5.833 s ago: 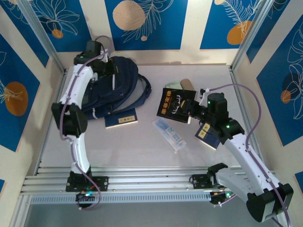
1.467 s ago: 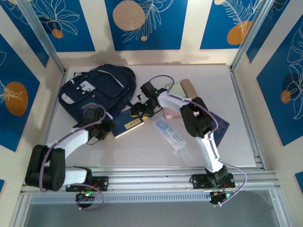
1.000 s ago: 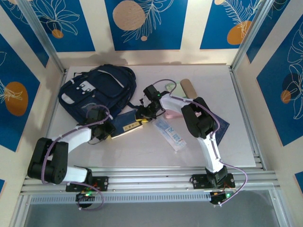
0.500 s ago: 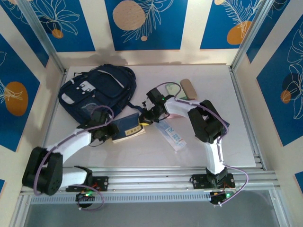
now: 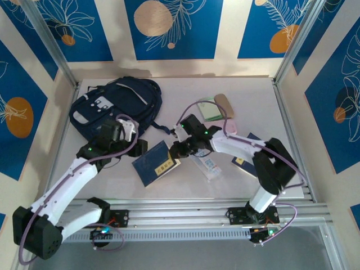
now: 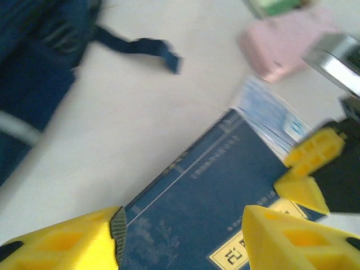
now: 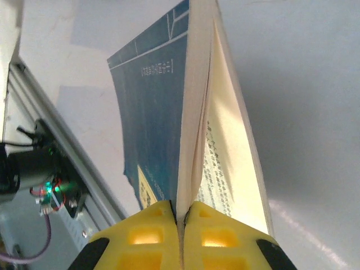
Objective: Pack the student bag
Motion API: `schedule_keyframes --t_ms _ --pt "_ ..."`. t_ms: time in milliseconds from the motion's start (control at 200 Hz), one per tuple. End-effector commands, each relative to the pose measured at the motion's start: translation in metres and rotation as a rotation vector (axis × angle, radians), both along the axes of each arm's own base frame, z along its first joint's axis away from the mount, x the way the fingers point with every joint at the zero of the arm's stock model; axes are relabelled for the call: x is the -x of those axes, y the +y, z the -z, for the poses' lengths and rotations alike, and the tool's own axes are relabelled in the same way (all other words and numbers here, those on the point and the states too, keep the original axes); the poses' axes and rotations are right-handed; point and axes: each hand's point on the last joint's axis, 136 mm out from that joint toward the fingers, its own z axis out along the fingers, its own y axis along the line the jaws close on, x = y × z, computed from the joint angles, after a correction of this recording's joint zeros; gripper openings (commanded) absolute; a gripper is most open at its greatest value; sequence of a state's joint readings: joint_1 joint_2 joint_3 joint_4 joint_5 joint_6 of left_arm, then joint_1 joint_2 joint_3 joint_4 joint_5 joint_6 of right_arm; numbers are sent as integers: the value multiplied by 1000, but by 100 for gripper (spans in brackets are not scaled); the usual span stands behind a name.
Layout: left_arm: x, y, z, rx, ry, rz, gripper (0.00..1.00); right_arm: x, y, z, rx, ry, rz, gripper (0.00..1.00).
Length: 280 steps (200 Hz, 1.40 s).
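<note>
Pinching blue book [image 5: 154, 164] on white table [image 5: 247, 95] (blue walls [image 5: 191, 34]), right claw [image 7: 181, 211]; left claw [image 6: 183, 225] gapes.

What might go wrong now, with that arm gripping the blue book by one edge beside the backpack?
1. The right gripper pinches only one edge of the thin blue book with a yellow label, and its pages fan apart. It may slip or crease.
2. The navy-blue fabric backpack lies front up with no opening showing, so sliding the book in looks awkward.
3. A loose dark strap lies near the book and might snag.
</note>
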State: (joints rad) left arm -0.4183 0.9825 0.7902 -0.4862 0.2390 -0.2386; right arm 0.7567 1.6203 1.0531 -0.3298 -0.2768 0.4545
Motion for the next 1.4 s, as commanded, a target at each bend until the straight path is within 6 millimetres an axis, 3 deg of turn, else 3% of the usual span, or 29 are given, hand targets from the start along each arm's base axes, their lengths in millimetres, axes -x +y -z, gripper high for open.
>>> schedule_keyframes --t_ms 0,165,360,690,905,1010,1175,1280,1395 --pt "12 -17 -27 -59 -221 279 60 13 10 -33 -107 -211 -116 0" --pt "14 -31 -21 -81 -216 423 60 31 7 -50 -132 -329 -179 0" --pt "32 -59 -22 87 -188 581 59 40 -4 -66 -146 -412 -199 0" --pt "67 -80 -41 322 -181 744 56 43 -16 -87 -182 -493 -162 0" --pt "64 -83 -32 323 -146 756 57 49 -19 -104 -231 -518 -158 0" --pt "51 -76 -27 220 -196 704 57 57 -19 -110 -260 -505 -182 0" --pt "50 -62 -49 122 -350 666 59 67 -19 -114 -265 -499 -211 0" --pt "69 -55 -65 72 -467 727 64 78 -16 -113 -221 -526 -257 0" --pt "78 -44 -68 -27 -542 769 74 92 -15 -119 -191 -585 -323 0"
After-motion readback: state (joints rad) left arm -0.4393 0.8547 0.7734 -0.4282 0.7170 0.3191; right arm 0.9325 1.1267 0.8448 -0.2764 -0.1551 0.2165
